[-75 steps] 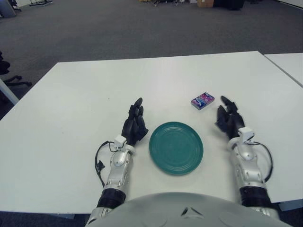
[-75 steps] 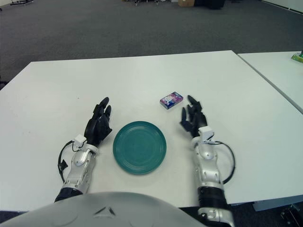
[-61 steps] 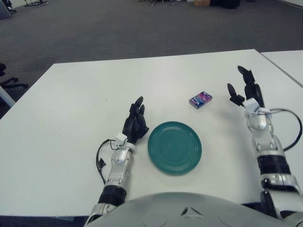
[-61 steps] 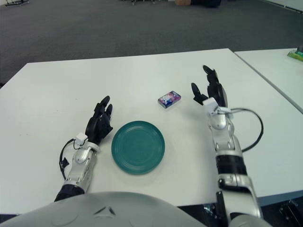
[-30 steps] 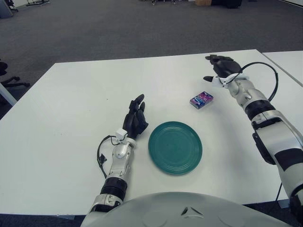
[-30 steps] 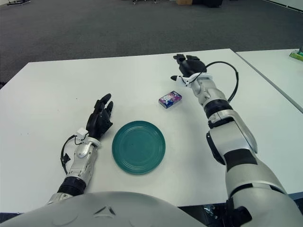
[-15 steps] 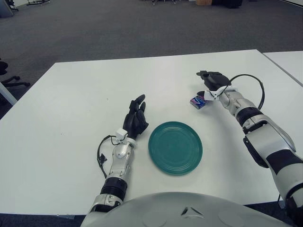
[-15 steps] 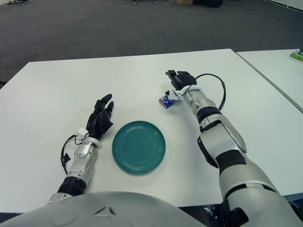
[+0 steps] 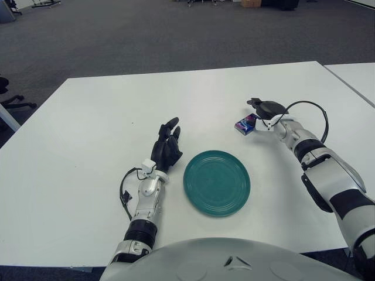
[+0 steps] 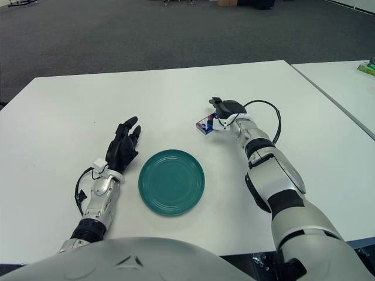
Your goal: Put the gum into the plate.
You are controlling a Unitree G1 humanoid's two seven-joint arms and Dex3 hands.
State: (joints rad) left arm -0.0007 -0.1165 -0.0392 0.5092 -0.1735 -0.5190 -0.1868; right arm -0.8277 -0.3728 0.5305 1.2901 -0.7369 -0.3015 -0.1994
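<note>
The gum [image 9: 245, 124], a small purple and blue pack, lies on the white table [image 9: 94, 129] behind and to the right of the teal plate [image 9: 217, 182]. My right hand [image 9: 265, 111] reaches in from the right and sits on the pack's right end, fingers curled around it. The pack still rests on the table. The plate is empty and lies near the front edge. My left hand [image 9: 167, 145] rests on its edge on the table just left of the plate, fingers stretched out, holding nothing.
A second white table [image 9: 358, 77] stands close on the right, with a small green item [image 10: 368, 69] on it. Grey carpet lies beyond the far edge. A black cable loops from my right wrist [image 9: 310, 111].
My right hand rose from beside the plate, swung forward and left over the gum, then came down and curled onto its right end. The gum, plate and left hand stayed in place.
</note>
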